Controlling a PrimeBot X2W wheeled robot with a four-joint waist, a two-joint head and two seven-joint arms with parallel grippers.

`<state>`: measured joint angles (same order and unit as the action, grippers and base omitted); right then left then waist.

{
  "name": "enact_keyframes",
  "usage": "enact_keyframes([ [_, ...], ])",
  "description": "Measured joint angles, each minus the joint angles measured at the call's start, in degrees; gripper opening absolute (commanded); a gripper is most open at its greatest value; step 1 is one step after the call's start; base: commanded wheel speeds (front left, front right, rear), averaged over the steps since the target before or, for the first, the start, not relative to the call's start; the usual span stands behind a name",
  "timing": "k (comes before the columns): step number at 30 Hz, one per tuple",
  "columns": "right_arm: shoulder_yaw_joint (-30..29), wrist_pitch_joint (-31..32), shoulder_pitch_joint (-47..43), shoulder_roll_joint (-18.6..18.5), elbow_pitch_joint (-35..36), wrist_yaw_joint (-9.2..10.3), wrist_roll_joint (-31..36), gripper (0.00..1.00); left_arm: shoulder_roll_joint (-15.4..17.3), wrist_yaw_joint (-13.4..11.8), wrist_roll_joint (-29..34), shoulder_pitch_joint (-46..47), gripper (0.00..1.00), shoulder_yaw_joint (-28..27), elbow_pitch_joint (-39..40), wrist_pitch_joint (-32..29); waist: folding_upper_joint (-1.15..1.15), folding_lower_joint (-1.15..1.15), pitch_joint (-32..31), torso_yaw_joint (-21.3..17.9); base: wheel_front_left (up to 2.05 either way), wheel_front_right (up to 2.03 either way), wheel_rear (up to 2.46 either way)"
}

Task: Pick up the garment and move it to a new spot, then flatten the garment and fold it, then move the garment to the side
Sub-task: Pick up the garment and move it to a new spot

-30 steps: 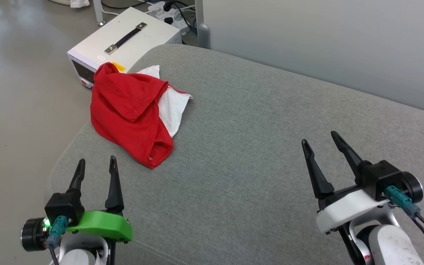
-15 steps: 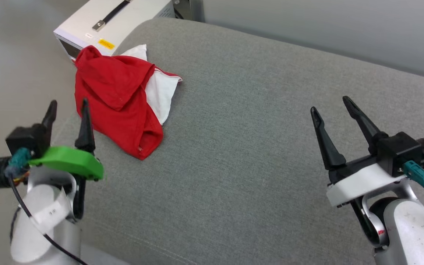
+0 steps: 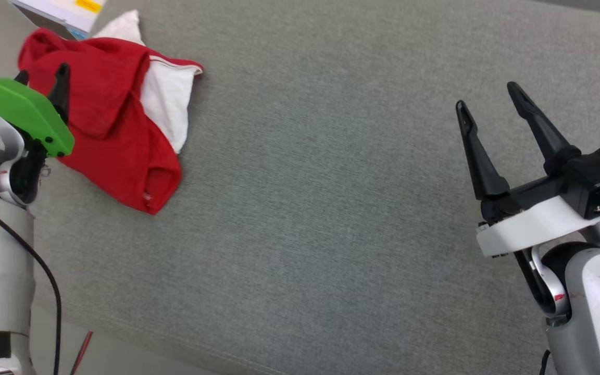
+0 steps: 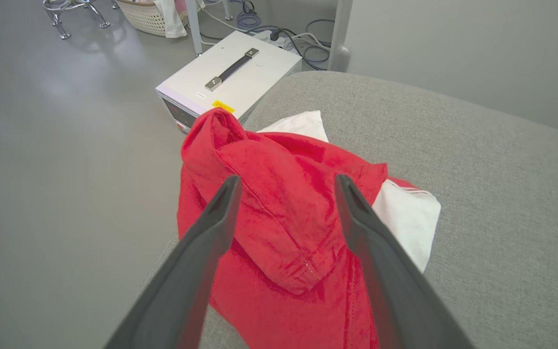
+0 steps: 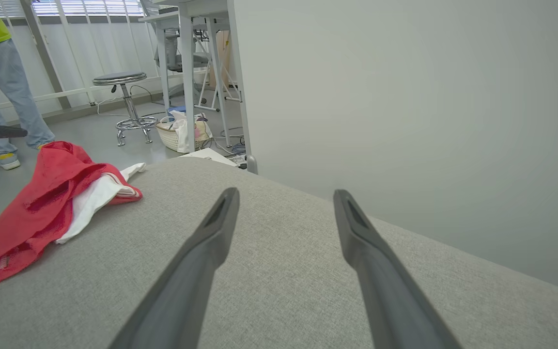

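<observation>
The garment (image 3: 107, 130), a red T-shirt w/ white sleeves, is seen crumpled in a heap at the far-left corner of the grey cushion (image 3: 331, 219). Part of it appears to overhang the edge, near a white box (image 4: 230, 77) on the floor. No print is shown; that side is prob. folded under.

The left claw (image 3: 42, 78) is held over the heap, its 2 fingers spread wide w/ nothing btwn them. In the left wrist view they are aimed at a raised red fold. A pinch there is judged to be in preparation, since a ridge gives cloth to close on and flat fabric would not.

The right claw (image 3: 487, 96) is likewise held wide apart and empty, well apart from the garment, over the bare right part of the cushion. It is prob. kept clear so the new spot stays free.

Step 1, the pick-up, is not yet done. If only 1 layer is caught, the overhanging part could be dragged off the edge.
</observation>
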<state>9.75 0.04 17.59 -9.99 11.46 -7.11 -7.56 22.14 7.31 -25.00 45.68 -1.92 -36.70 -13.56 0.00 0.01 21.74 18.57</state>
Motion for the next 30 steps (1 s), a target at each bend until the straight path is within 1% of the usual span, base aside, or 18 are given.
enact_keyframes([
  [5, -0.23, 0.31, 0.87, -0.44, 0.81, 0.0, -0.29, 1.0, 3.09, 0.0, -6.59, 1.79, 1.0, 4.3, -4.21, -5.12, 0.0, 0.0, 4.17, -1.84, 0.0, 0.0, 0.0],
  [8, -0.6, 0.51, 1.43, -0.6, 1.56, 0.0, -0.29, 1.0, 4.11, 0.0, -9.55, 2.15, 1.0, 6.42, -6.64, -7.37, 0.0, 0.0, 6.46, -2.77, 0.0, 0.0, 0.0],
  [14, -1.22, 0.81, 1.64, -1.14, 2.79, 0.0, -0.29, 1.0, 5.26, 0.01, -13.76, 2.66, 1.0, 9.75, -10.92, -11.14, 0.0, 0.0, 10.46, -4.27, 0.0, 0.0, 0.0],
  [19, -1.32, 0.81, 1.7, -1.31, 3.34, 0.0, -0.3, 1.0, 7.9, 0.01, -17.0, 4.81, 1.0, 12.5, -12.0, -16.47, 0.0, -0.01, 12.52, -5.27, 0.0, 0.0, 0.0],
  [20, -1.34, 0.82, 1.71, -1.33, 3.53, 0.0, -0.32, 1.0, 8.22, 0.01, -17.42, 5.22, 0.96, 12.76, -12.16, -17.33, 0.01, -0.01, 12.72, -5.39, 0.0, 0.0, 0.0],
  [21, -1.37, 0.82, 1.73, -1.36, 3.75, 0.0, -0.36, 1.0, 8.5, 0.02, -17.91, 5.58, 0.4, 12.85, -12.38, -17.9, 0.01, -0.01, 12.91, -5.53, 0.0, 0.0, 0.0],
  [22, -1.44, 0.82, 1.75, -1.38, 3.83, 0.0, -0.36, 1.0, 8.69, 0.01, -18.05, 5.82, 0.0, 12.98, -12.52, -17.98, 0.0, -0.01, 13.02, -5.66, 0.0, 0.0, 0.0],
  [26, -1.69, 0.84, 1.77, -1.41, 3.96, 0.0, -0.4, 1.0, 8.84, 0.01, -18.36, 6.27, 0.0, 13.54, -13.27, -16.44, 0.0, -0.01, 12.86, -5.87, 0.0, 0.0, 0.0],
  [30, -1.66, 0.73, 1.77, -1.24, 3.52, 0.0, -0.76, 1.0, 8.77, 0.01, -18.17, 6.36, 0.0, 14.01, -14.8, -12.25, 0.0, -0.01, 11.76, -5.97, 0.0, 0.0, 0.0],
])
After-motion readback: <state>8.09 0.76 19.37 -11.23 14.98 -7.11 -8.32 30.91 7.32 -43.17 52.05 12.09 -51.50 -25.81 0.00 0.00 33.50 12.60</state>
